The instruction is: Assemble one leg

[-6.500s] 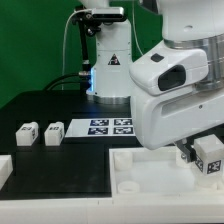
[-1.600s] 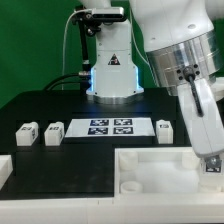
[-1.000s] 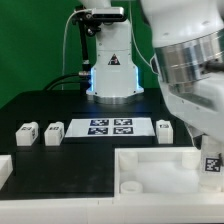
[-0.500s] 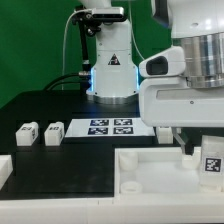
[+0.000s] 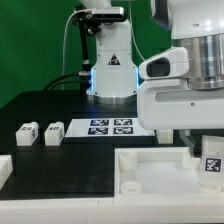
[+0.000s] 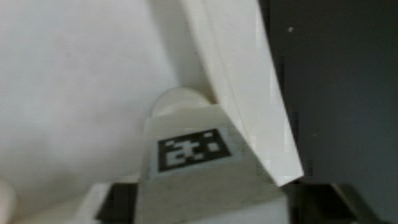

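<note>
My gripper (image 5: 206, 156) is closing on a leg (image 5: 212, 166), a small white block with a black-and-white tag. The leg stands in the right end of the large white tray part (image 5: 150, 172). In the wrist view the leg (image 6: 192, 148) sits between my two dark fingers (image 6: 118, 202), and it stands by the tray's raised rim (image 6: 240, 90). Two more legs (image 5: 26, 133) (image 5: 53, 131) stand on the black table at the exterior view's left. A further leg (image 5: 161, 133) is partly hidden behind my arm.
The marker board (image 5: 112, 126) lies flat in the middle of the table. A white robot base (image 5: 110, 70) stands behind it. Another white part (image 5: 4, 170) shows at the left edge. My arm fills the exterior view's right side.
Over the last second my wrist has turned and the arm's body has swung in front of the scene, with the leg standing at the tray's right end. Almost no motion in the last half second.
</note>
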Tool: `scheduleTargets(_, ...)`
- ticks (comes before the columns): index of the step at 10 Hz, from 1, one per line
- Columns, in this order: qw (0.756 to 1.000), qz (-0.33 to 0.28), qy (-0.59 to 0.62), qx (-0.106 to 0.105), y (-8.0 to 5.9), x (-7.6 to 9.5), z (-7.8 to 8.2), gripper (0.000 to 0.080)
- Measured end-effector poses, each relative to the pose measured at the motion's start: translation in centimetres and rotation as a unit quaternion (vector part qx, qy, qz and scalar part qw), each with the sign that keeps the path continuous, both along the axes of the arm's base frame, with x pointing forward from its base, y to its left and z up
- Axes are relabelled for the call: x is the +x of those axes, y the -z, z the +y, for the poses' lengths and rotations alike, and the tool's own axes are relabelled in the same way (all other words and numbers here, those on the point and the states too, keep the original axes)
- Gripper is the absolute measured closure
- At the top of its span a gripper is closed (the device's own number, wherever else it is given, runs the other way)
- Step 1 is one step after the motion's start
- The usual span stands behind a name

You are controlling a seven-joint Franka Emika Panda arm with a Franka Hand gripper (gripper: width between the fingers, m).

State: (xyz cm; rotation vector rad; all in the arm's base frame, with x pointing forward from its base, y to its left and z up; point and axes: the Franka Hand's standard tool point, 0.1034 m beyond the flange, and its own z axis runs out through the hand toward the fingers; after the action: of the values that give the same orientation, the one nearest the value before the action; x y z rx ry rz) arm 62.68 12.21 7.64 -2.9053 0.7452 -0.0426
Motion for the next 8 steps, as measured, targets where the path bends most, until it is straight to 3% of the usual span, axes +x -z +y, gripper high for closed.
scheduleTargets(1,0.998,0.012,0.067,0.002,0.12,-0.16,-0.44,0.0499)
scheduleTargets(3,0.98,0.03,0.197,0.023,0.03,0.02,-0.72,0.0501)
scheduleTargets(6,0.917,0.059,0.389,0.064,0.23,0.05,-1.22,0.0501)
scheduleTargets(7,0.907,0.064,0.411,0.065,0.25,-0.03,-1.01,0.0503)
scheduleTargets(8,0.918,0.061,0.387,0.064,0.26,-0.06,-1.03,0.0503)
